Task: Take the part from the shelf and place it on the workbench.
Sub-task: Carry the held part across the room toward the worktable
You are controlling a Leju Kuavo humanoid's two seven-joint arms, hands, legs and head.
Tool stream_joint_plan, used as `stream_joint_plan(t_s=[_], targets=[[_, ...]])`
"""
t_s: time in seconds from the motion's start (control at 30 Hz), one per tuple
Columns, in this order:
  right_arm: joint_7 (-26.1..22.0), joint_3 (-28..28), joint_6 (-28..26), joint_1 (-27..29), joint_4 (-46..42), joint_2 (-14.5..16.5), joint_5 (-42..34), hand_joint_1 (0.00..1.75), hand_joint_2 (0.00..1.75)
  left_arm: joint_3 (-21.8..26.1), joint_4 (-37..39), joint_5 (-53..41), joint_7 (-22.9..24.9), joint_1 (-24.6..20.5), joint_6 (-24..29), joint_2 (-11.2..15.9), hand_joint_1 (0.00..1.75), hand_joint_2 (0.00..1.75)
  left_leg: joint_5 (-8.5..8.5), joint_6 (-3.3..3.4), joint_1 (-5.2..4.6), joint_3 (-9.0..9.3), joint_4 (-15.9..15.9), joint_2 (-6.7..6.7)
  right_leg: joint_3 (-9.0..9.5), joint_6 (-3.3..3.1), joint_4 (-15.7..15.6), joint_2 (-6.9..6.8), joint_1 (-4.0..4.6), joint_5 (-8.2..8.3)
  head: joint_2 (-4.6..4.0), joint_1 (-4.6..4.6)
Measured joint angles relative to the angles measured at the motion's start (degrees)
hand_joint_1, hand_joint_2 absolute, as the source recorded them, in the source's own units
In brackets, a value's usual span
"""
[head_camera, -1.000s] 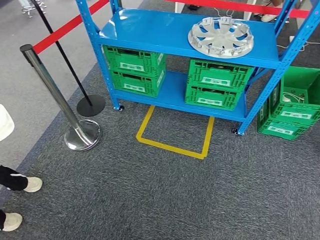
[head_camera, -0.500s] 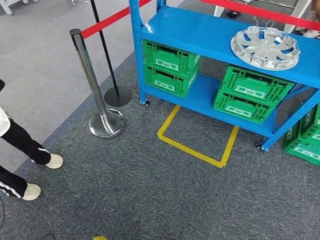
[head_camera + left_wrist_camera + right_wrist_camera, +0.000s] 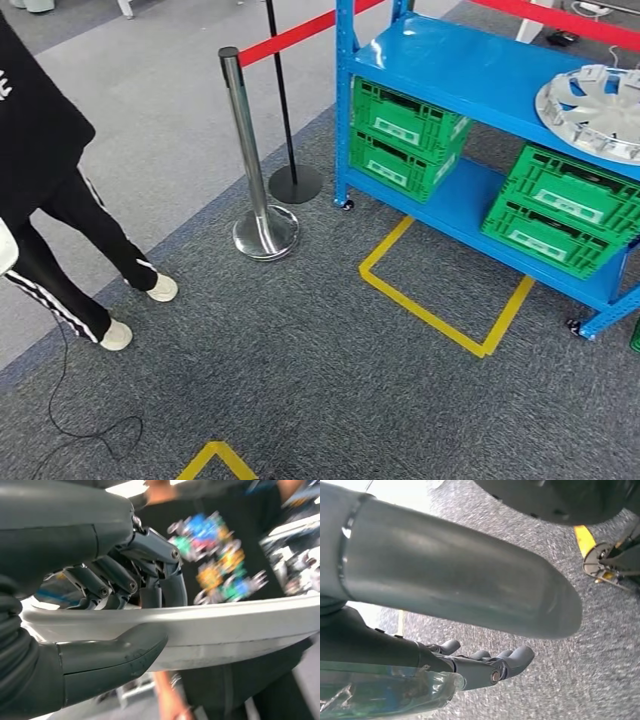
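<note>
In the left wrist view my left hand (image 3: 113, 585) grips the rim of a silver-white part (image 3: 234, 630), its thumb on one face and its dark fingers (image 3: 166, 585) curled over the other. The right wrist view shows my right hand (image 3: 471, 640) above the grey carpet, its fingers (image 3: 490, 667) fairly straight and held apart from the thumb, with nothing between them. In the head view a silver hubcap (image 3: 596, 110) lies on the top board of the blue shelf (image 3: 453, 70) at the right edge.
A person in black (image 3: 45, 200) stands close at the left, also seen in a printed shirt (image 3: 226, 555). A chrome stanchion (image 3: 253, 170) with red tape stands by the shelf. Green crates (image 3: 404, 135) fill the lower board. A yellow floor square (image 3: 445, 300) and a cable (image 3: 68, 410) lie on the carpet.
The camera has turned left: shelf, stanchion and floor square have slid to the right of the picture, and the person in black has come into fuller view at the left.
</note>
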Motion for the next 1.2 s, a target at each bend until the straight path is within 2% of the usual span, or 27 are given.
stream_joint_plan(t_s=[0.07, 0.13, 0.17, 0.2, 0.23, 0.3, 0.37, 0.4, 0.43, 0.47, 0.5, 0.53, 0.57, 0.63, 0.67, 0.7, 0.73, 0.8, 0.87, 0.93, 0.97, 1.0, 1.03, 1.1, 1.13, 1.17, 1.2], targets=[[0.0, 0.0, -0.1, -0.1, 0.0, 0.0, -0.1, 0.00, 0.00, 0.5, -0.3, 1.2, -0.4, -0.1, -1.3, 0.4, 1.75, 1.75, 2.94, 0.05, -0.24, 4.90, -8.0, 2.42, 0.09, 0.24, 0.1, -1.43, 0.22, -0.16, 0.00, -0.02], [0.0, 0.0, -0.1, -0.2, 0.0, 0.0, -0.3, 0.00, 0.00, 0.9, -0.9, 2.6, -0.7, -0.3, -2.8, 0.9, 1.75, 1.75, 3.94, 0.76, -0.64, 7.37, -12.8, 4.14, 0.16, 0.66, 0.2, -2.70, 0.67, -0.37, 0.00, 0.02], [0.0, 0.0, -0.2, -0.3, 0.0, 0.0, -0.3, 0.00, 0.00, 1.1, -1.1, 3.2, -0.8, -0.4, -3.6, 1.2, 1.75, 1.75, 3.83, 1.21, -0.85, 7.35, -13.2, 3.96, 0.20, 0.86, 0.2, -3.34, 0.85, -0.42, 0.00, 0.02], [0.0, 0.0, -0.2, -0.3, 0.0, 0.0, -0.4, 0.00, 0.00, 1.2, -1.4, 3.8, -0.9, -0.3, -4.3, 1.5, 1.75, 1.75, 4.01, 1.72, -0.79, 7.14, -13.2, 3.15, 0.29, 1.05, 0.1, -3.97, 0.88, -0.45, 0.00, 0.06], [0.0, 0.0, -0.2, -0.3, 0.0, 0.0, -0.4, 0.00, 0.00, 1.5, -1.6, 4.3, -1.0, -0.2, -5.0, 1.8, 1.75, 1.75, 4.16, 2.05, -0.71, 7.00, -13.3, 2.55, 0.24, 1.33, 0.2, -3.93, 0.83, -0.69, 0.00, 0.03], [0.0, 0.0, -0.2, -0.3, 0.0, 0.0, -0.6, 0.00, 0.00, 2.0, -2.2, 5.3, -1.2, -0.4, -6.2, 2.4, 1.75, 1.75, 4.50, 2.83, -0.48, 6.73, -13.4, 1.30, -1.03, 1.89, 3.1, -1.22, 0.61, -2.80, 0.00, 0.14], [0.0, 0.0, -0.2, -0.2, 0.0, 0.0, -0.7, 0.00, 0.00, 2.4, -2.9, 6.1, -1.3, -0.9, -7.1, 2.8, 1.75, 1.75, 4.73, 3.39, -0.43, 6.40, -13.5, 0.02, -4.34, 2.09, 10.5, 2.30, 0.43, -6.69, 0.00, 0.25], [0.0, 0.0, -0.2, -0.1, 0.0, 0.0, -0.8, 0.00, 0.00, 2.4, -3.1, 6.4, -1.4, -1.0, -7.5, 2.8, 1.75, 1.75, 4.82, 3.53, -0.47, 6.23, -13.4, -0.69, -6.12, 2.06, 14.3, 2.98, 0.41, -8.23, 0.00, 0.25], [0.0, 0.0, -0.2, 0.1, 0.0, 0.0, -0.8, 0.00, 0.00, 2.4, -3.2, 6.7, -1.4, -1.0, -7.7, 2.8, 1.75, 1.75, 4.92, 3.59, -0.51, 6.08, -13.4, -1.45, -7.27, 2.02, 16.7, 3.23, 0.41, -8.80, 0.00, 0.24], [0.0, 0.0, -0.2, 0.2, 0.0, 0.0, -0.9, 0.00, 0.00, 2.5, -3.3, 6.8, -1.5, -1.0, -8.0, 2.8, 1.75, 1.75, 5.02, 3.56, -0.53, 5.98, -13.4, -2.26, -7.42, 1.96, 16.9, 3.34, 0.40, -8.24, 0.00, 0.23], [0.0, 0.0, -0.2, 0.2, 0.0, 0.0, -0.9, 0.00, 0.00, 2.5, -3.3, 7.0, -1.5, -1.0, -8.2, 2.9, 1.75, 1.75, 5.13, 3.48, -0.50, 5.92, -13.4, -3.12, -6.43, 1.88, 14.8, 3.60, 0.35, -6.60, 0.00, 0.23], [0.0, 0.0, -0.3, 0.2, 0.0, 0.0, -0.9, 0.00, 0.00, 2.6, -3.4, 7.1, -1.6, -1.0, -8.3, 2.9, 1.75, 1.75, 5.23, 3.33, -0.43, 5.88, -13.3, -3.93, -4.59, 1.83, 11.0, 4.37, 0.22, -4.39, 0.00, 0.24], [0.0, 0.0, -0.3, 0.2, 0.0, 0.0, -0.9, 0.00, 0.00, 2.7, -3.4, 7.2, -1.6, -1.1, -8.4, 3.1, 1.75, 1.75, 5.35, 3.11, -0.40, 5.76, -13.2, -4.71, -2.67, 1.85, 7.0, 6.00, -0.03, -2.70, 0.00, 0.24], [0.0, 0.0, -0.3, 0.2, 0.0, 0.0, -1.0, 0.00, 0.00, 3.1, -3.6, 7.3, -1.6, -1.2, -8.6, 3.5, 1.75, 1.75, 5.69, 2.59, -0.35, 5.14, -12.9, -6.16, -0.39, 1.94, 2.0, 8.59, -0.51, -1.19, 0.00, 0.19], [0.0, 0.0, -0.3, 0.2, 0.0, 0.0, -1.0, 0.00, 0.00, 3.3, -3.7, 7.4, -1.6, -1.3, -8.7, 3.7, 1.75, 1.75, 6.00, 2.22, -0.30, 4.75, -12.9, -6.93, -0.16, 1.91, 1.4, 8.99, -0.59, -1.29, 0.00, 0.16], [0.0, 0.0, -0.3, 0.2, 0.0, 0.0, -1.0, 0.00, 0.00, 3.4, -3.8, 7.5, -1.6, -1.4, -8.9, 3.8, 1.75, 1.75, 6.34, 1.84, -0.21, 4.43, -12.9, -7.73, -0.15, 1.75, 1.4, 8.32, -0.58, -1.17, 0.00, 0.13], [0.0, 0.0, -0.3, 0.2, 0.0, 0.0, -1.0, 0.00, 0.00, 3.6, -3.8, 7.6, -1.6, -1.3, -8.9, 3.8, 1.75, 1.75, 6.54, 1.49, -0.16, 4.18, -13.0, -7.71, -0.10, 1.45, 1.4, 7.50, -0.57, -0.97, 0.00, 0.14], [0.0, 0.0, -0.4, 0.2, 0.0, 0.0, -1.1, 0.00, 0.00, 3.6, -3.8, 7.8, -1.7, -1.5, -9.1, 3.9, 1.75, 1.75, 5.27, 0.94, -0.39, 3.10, -11.1, -4.91, -0.18, 0.79, 1.2, 5.87, -0.58, -0.57, 0.00, -0.07], [0.0, 0.0, -0.4, 0.2, 0.0, 0.0, -1.1, 0.00, 0.00, 3.4, -3.8, 7.9, -1.7, -1.7, -9.2, 3.7, 1.75, 1.75, 1.57, 0.63, -0.58, 0.25, -4.7, -1.33, -0.36, 0.39, 1.1, 4.17, -0.42, -0.35, 0.00, -0.29], [0.0, 0.0, -0.4, 0.4, 0.0, 0.0, -1.1, 0.00, 0.00, 3.0, -3.8, 7.9, -1.7, -1.7, -9.3, 3.1, 1.75, 1.75, -1.36, 0.48, -0.47, -2.67, 2.4, -0.51, -0.59, 0.31, 1.1, 2.40, -0.25, -0.31, 0.00, -0.32], [0.0, 0.0, -0.4, 0.4, 0.0, 0.0, -1.1, 0.00, 0.00, 2.8, -3.8, 7.9, -1.7, -1.6, -9.4, 2.9, 1.75, 1.75, -1.42, 0.48, -0.43, -2.95, 3.5, -0.45, -0.66, 0.30, 1.1, 1.53, -0.19, -0.32, 0.00, -0.32], [0.0, 0.0, -0.5, 0.4, 0.0, 0.0, -1.1, 0.00, 0.00, 2.6, -3.8, 7.9, -1.7, -1.5, -9.4, 2.7, 1.75, 1.75, -0.45, 0.55, -0.41, -2.03, 2.3, -0.32, -0.67, 0.29, 1.1, 0.68, -0.12, -0.33, 0.00, -0.32], [-0.1, 0.0, -0.5, 0.3, 0.0, 0.0, -1.2, 0.00, 0.00, 2.4, -3.8, 7.9, -1.7, -1.5, -9.4, 2.6, 1.75, 1.75, 1.20, 0.65, -0.42, -0.04, -0.9, 0.17, -0.63, 0.29, 1.1, -0.14, -0.07, -0.38, 0.00, -0.32], [-0.1, 0.0, -0.5, 0.1, 0.0, 0.0, -1.3, 0.00, 0.00, 2.2, -3.9, 7.9, -1.7, -1.5, -9.4, 2.6, 1.75, 1.75, 3.70, 1.02, -0.78, 4.46, -8.7, 3.05, -0.49, 0.48, 1.1, -1.53, 0.25, -0.61, 0.00, -0.30], [-0.1, 0.0, -0.5, 0.1, 0.0, 0.0, -1.3, 0.00, 0.00, 2.1, -4.0, 7.9, -1.7, -1.5, -9.4, 2.6, 1.75, 1.75, 4.20, 1.35, -1.05, 5.79, -11.2, 4.09, -0.41, 0.66, 1.1, -2.15, 0.46, -0.77, 0.00, -0.24], [-0.1, 0.0, -0.5, 0.0, 0.0, 0.0, -1.4, 0.00, 0.00, 2.1, -4.1, 7.9, -1.7, -1.4, -9.4, 2.6, 1.75, 1.75, 4.19, 1.70, -1.33, 6.27, -12.4, 4.63, -0.31, 0.86, 1.1, -2.75, 0.65, -0.90, 0.00, -0.23], [-0.1, 0.0, -0.5, 0.0, 0.0, 0.0, -1.4, 0.00, 0.00, 2.1, -4.1, 7.9, -1.7, -1.4, -9.4, 2.6, 1.75, 1.75, 4.24, 2.17, -1.54, 6.17, -12.6, 3.94, -0.22, 1.08, 1.0, -3.41, 0.74, -1.01, 0.00, -0.19]])
